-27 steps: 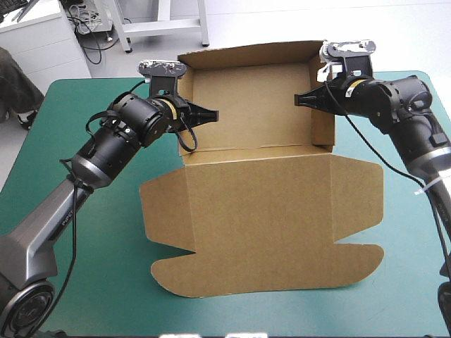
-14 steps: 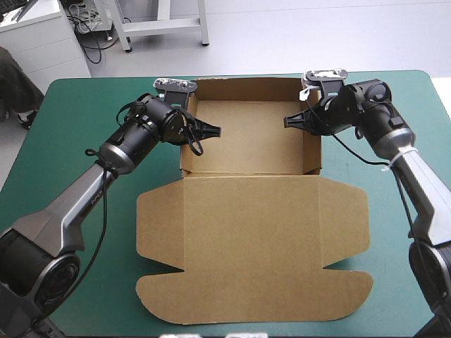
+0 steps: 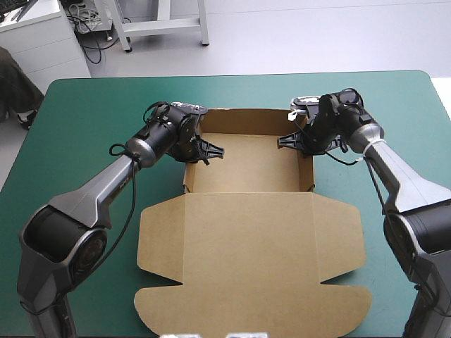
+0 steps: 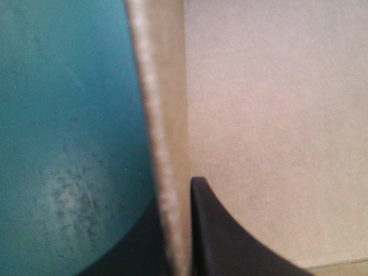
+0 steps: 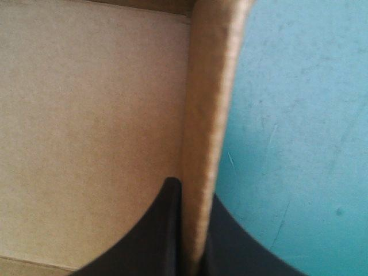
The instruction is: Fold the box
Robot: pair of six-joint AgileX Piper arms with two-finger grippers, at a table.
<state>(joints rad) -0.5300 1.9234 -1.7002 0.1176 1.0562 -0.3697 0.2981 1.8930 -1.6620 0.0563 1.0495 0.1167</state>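
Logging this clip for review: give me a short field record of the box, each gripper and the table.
box: brown, an open tray with its walls raised
lid: flat on the table, toward the near edge
left gripper: shut on the left wall, one finger inside, one outside
right gripper: shut on the right wall, likewise
table: teal-green cover

- High view: bright, even light from above, with soft shadows inside the box [image 3: 246, 165] along its side walls.
- Left wrist view: a pale sheen on the teal-green cover [image 4: 66, 192].
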